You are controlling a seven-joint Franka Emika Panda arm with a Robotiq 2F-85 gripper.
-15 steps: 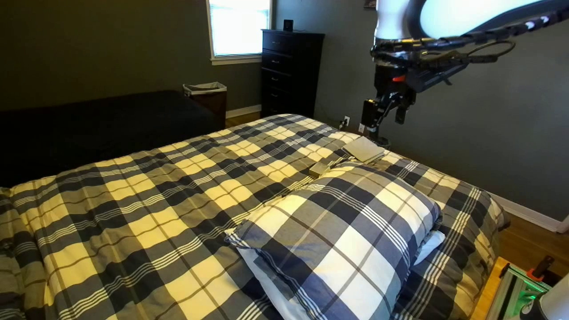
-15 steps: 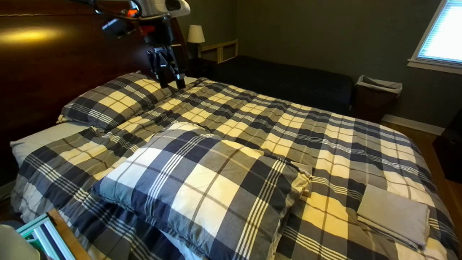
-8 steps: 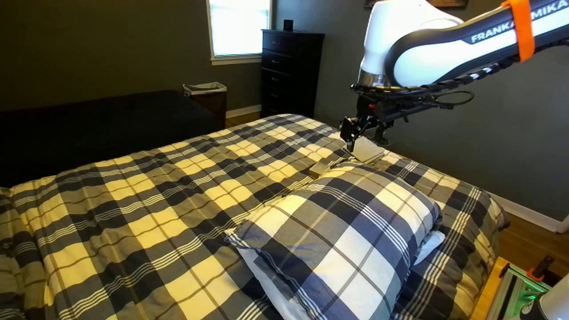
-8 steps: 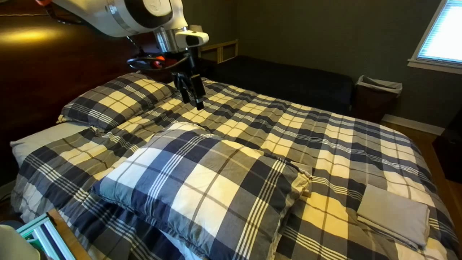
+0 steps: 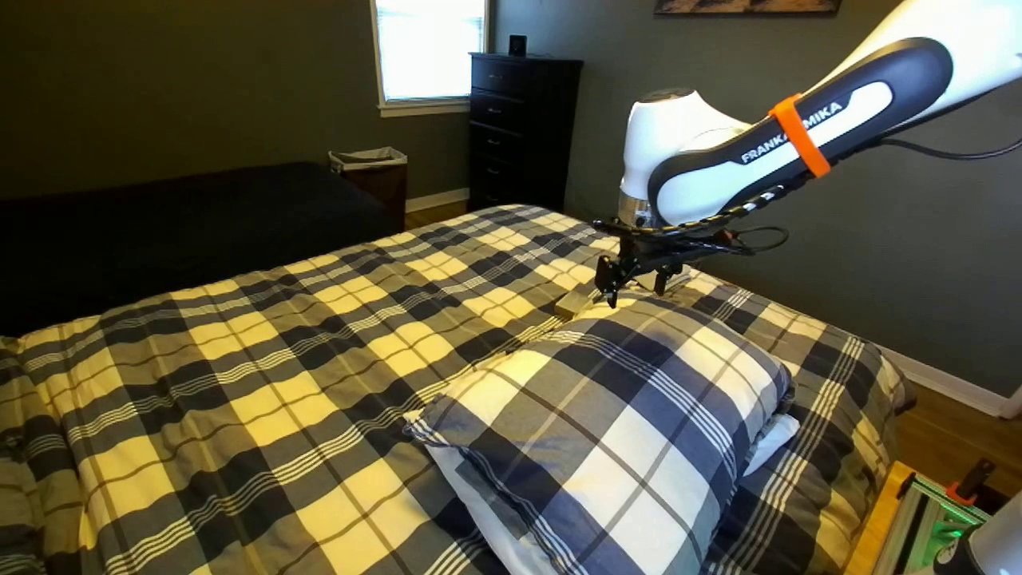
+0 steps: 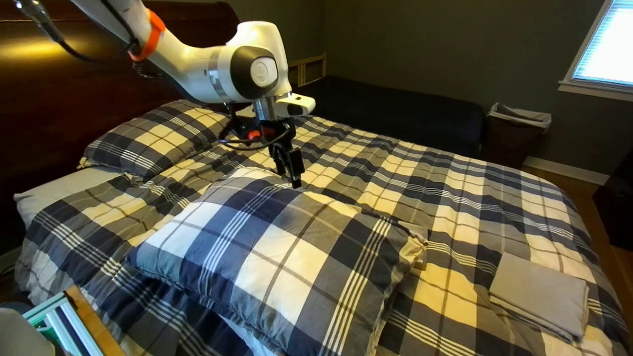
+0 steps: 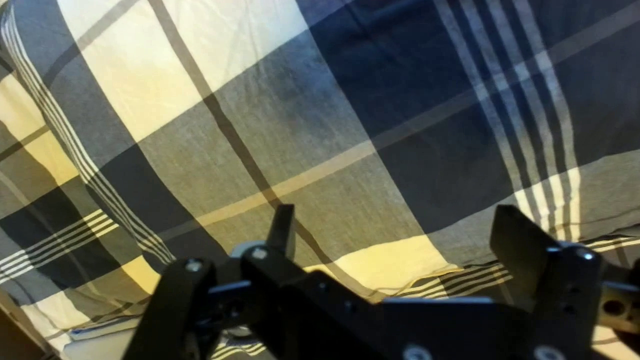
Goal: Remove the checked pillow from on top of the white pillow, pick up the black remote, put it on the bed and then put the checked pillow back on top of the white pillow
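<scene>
The checked pillow [image 5: 623,423] lies on top of the white pillow [image 5: 479,499]; it also shows in an exterior view [image 6: 277,252] and fills most of the wrist view [image 7: 300,125]. Only edge strips of the white pillow show from beneath it. Both lie on the plaid bed [image 5: 303,359]. My gripper [image 5: 636,295] is open and empty, pointing down above the far edge of the checked pillow, also seen in an exterior view [image 6: 289,178]. In the wrist view the gripper [image 7: 395,212] has its fingers wide apart with the pillow's edge below the gap. The black remote is hidden or out of view.
A small grey-beige box-like thing [image 5: 572,306] sits against the pillow's corner. A folded grey cloth [image 6: 539,296] lies on the bed. Another plaid pillow [image 6: 158,136] rests near the dark headboard [image 6: 64,104]. The robot's mounting frame [image 5: 918,511] stands beside the bed.
The arm has come down from high over the bed and moved in toward the checked pillow, so the gripper now hangs just above its far edge. The pillows have not moved.
</scene>
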